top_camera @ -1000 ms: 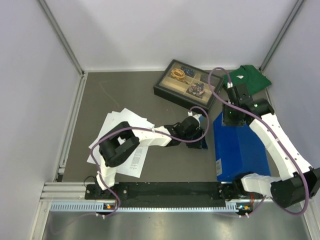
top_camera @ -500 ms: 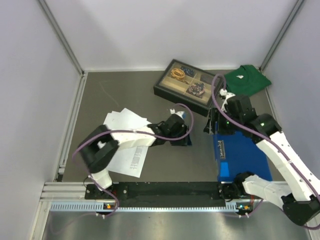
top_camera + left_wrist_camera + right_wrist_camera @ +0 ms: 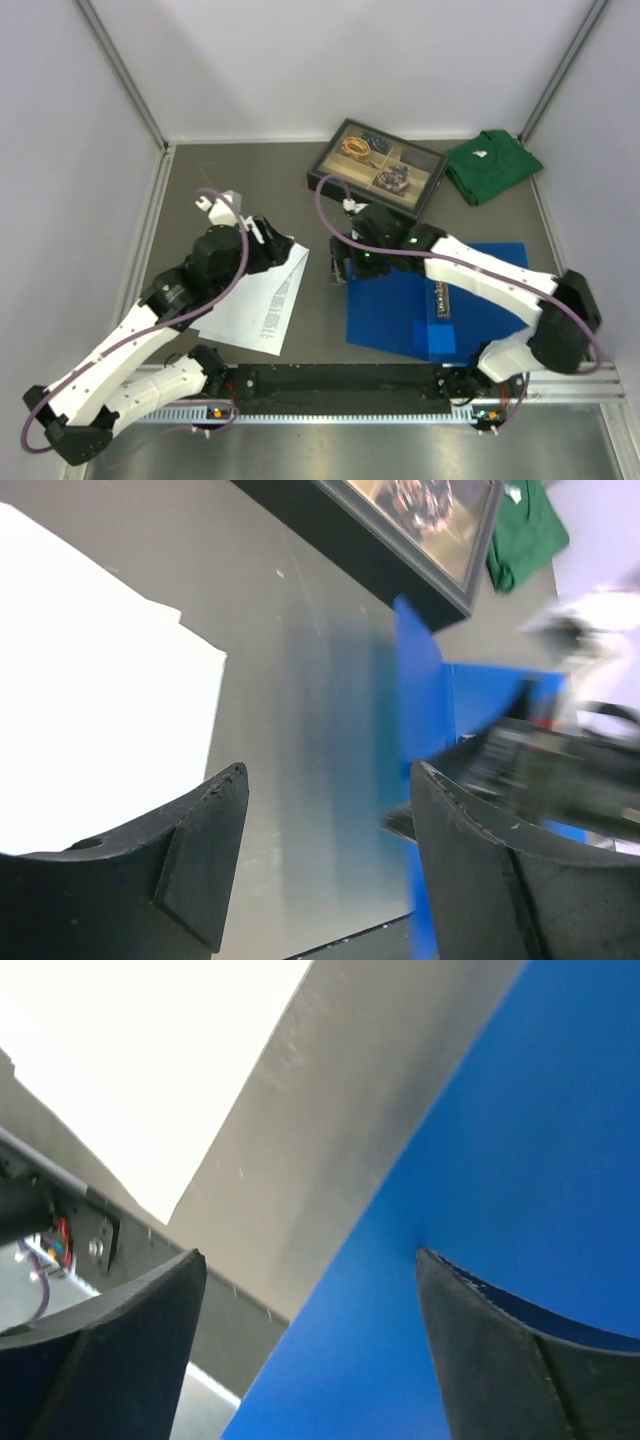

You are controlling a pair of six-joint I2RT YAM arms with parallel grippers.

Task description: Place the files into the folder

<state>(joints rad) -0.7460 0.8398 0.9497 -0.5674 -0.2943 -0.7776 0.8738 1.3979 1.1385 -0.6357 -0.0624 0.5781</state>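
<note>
The blue folder (image 3: 400, 305) lies open on the table right of centre, its left cover still raised, and its edge shows in both wrist views (image 3: 420, 670) (image 3: 480, 1140). The files (image 3: 255, 300) form a loose white stack left of it, apart from the folder, and show as a bright white sheet (image 3: 90, 680) (image 3: 150, 1050). My left gripper (image 3: 268, 236) (image 3: 328, 768) hovers open over the stack's far right corner, nothing between its fingers. My right gripper (image 3: 342, 268) (image 3: 310, 1254) stands open over the folder's left edge, holding nothing.
A black-framed compartment tray (image 3: 375, 170) (image 3: 400, 540) sits at the back, with a green folded shirt (image 3: 490, 165) (image 3: 525, 530) to its right. Grey walls close in both sides. The arm bases and a black rail (image 3: 330, 380) line the near edge.
The folder has spread open to the left, its left cover not yet flat. My left arm pulled back left over the files. My right arm swung left to the folder's edge. Both grippers opened.
</note>
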